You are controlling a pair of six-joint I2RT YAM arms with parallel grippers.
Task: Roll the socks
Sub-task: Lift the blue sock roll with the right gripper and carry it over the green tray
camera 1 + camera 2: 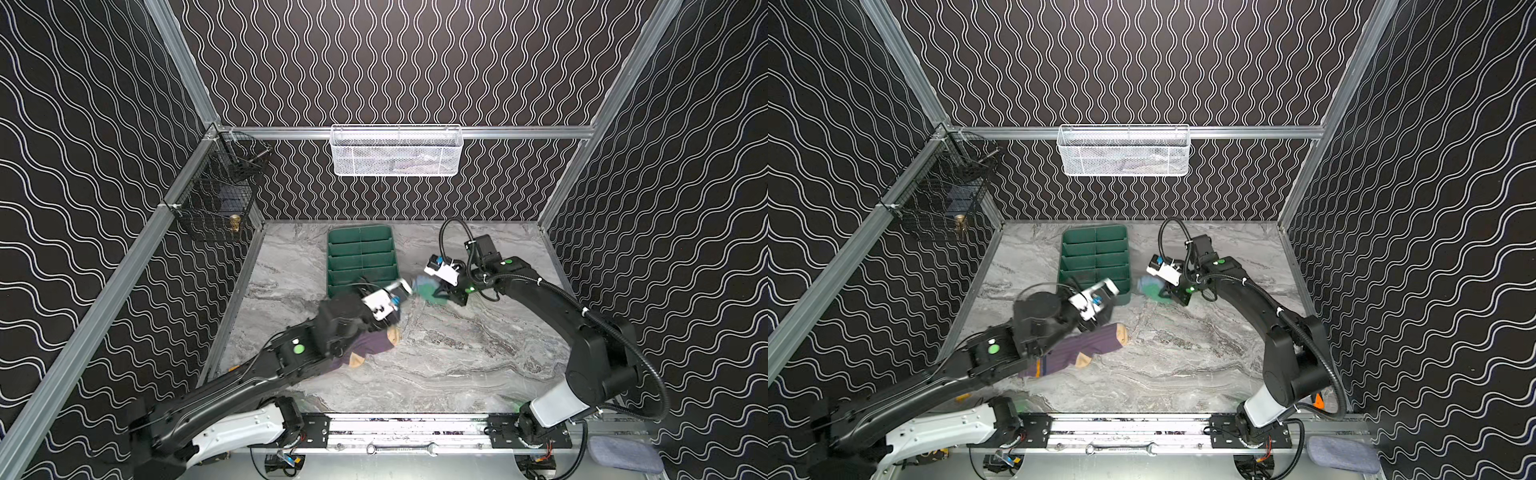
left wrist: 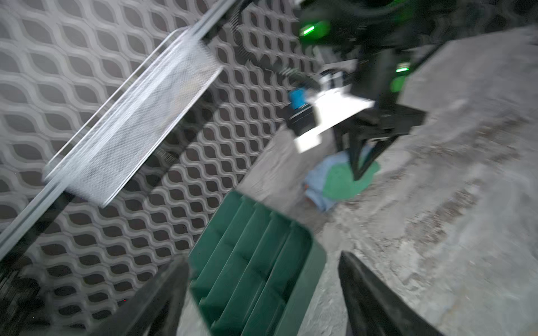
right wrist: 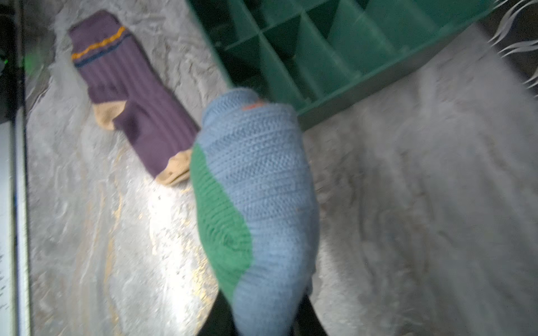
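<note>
1. The socks are apart. The blue sock (image 3: pixel 256 203) is bunched into a rounded bundle with a green patch facing out, just beside the near right corner of the green divided tray (image 1: pixel 359 227). The purple sock (image 1: pixel 1084 347) lies flat and unrolled on the marble tabletop (image 1: pixel 457 353), nearer the front and left of centre.
2. The right gripper (image 2: pixel 362 167) pinches the blue bundle, with a finger pressed into the cloth on either side.
3. Both wrist views are blurred, but the bundle hangs clear of the tabletop.
4. The left gripper (image 2: pixel 263 259) is spread wide with nothing between its fingers. It is above the near end of the tray and points toward the blue bundle.
5. The left arm (image 1: pixel 1000 353) crosses over the cuff end of the purple sock and hides part of it in both top views. The tan toe and heel stay visible.
6. A white mesh basket (image 1: pixel 395 151) hangs on the back rail and a black wire basket (image 1: pixel 216 203) on the left wall. A wrench (image 1: pixel 399 449) lies on the front rail. A grey-blue cloth pad (image 1: pixel 623 453) sits at the front right corner, well apart from the socks.
</note>
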